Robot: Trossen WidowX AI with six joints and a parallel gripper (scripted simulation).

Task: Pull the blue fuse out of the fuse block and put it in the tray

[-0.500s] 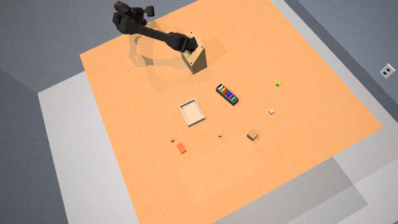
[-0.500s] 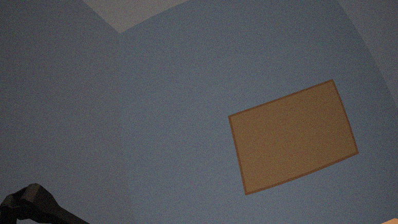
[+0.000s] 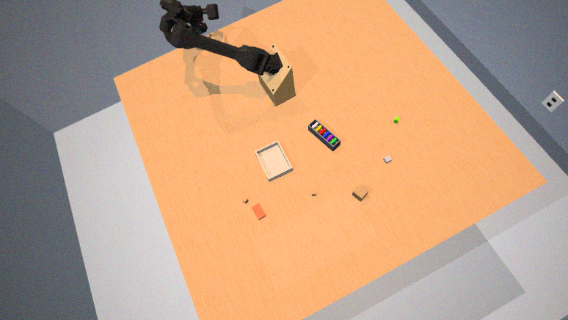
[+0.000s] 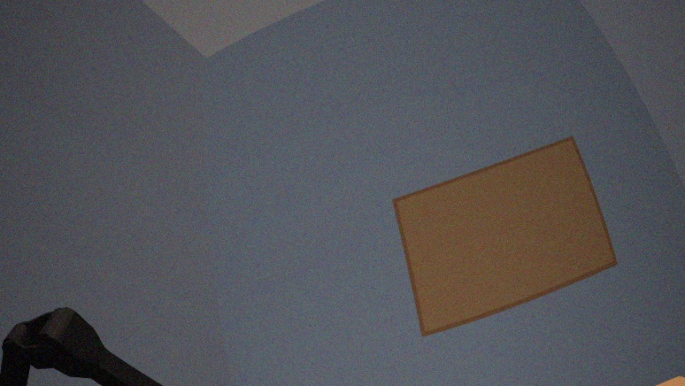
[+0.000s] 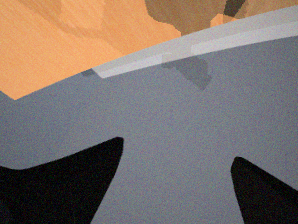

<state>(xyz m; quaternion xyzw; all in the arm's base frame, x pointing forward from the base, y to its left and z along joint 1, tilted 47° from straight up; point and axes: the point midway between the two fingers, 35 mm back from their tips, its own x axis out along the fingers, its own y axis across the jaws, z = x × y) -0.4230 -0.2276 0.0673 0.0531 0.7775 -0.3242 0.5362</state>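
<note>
Blue fuse still to be pulled, tray still to be filled

In the top view we find the blue fuse seated in the fuse block, between the red fuse and the purple fuse. The white tray stands apart from the block, with no fuse in it. Our arm reaches back from its mount, well away from both, beyond the table's edge. By our reckoning, none of the job is done: approach, grasp, straight pull, carry and release all remain.

In the exterior view we get only part of the arm, a framed board on the wall and a corner of the table; neither fuse nor tray shows, so it adds nothing on progress.

In the wrist view our gripper has its fingers parted, grasping nothing. Beyond them we see floor and a stretch of table, so we judge that lining up over the blue fuse comes first.
</note>
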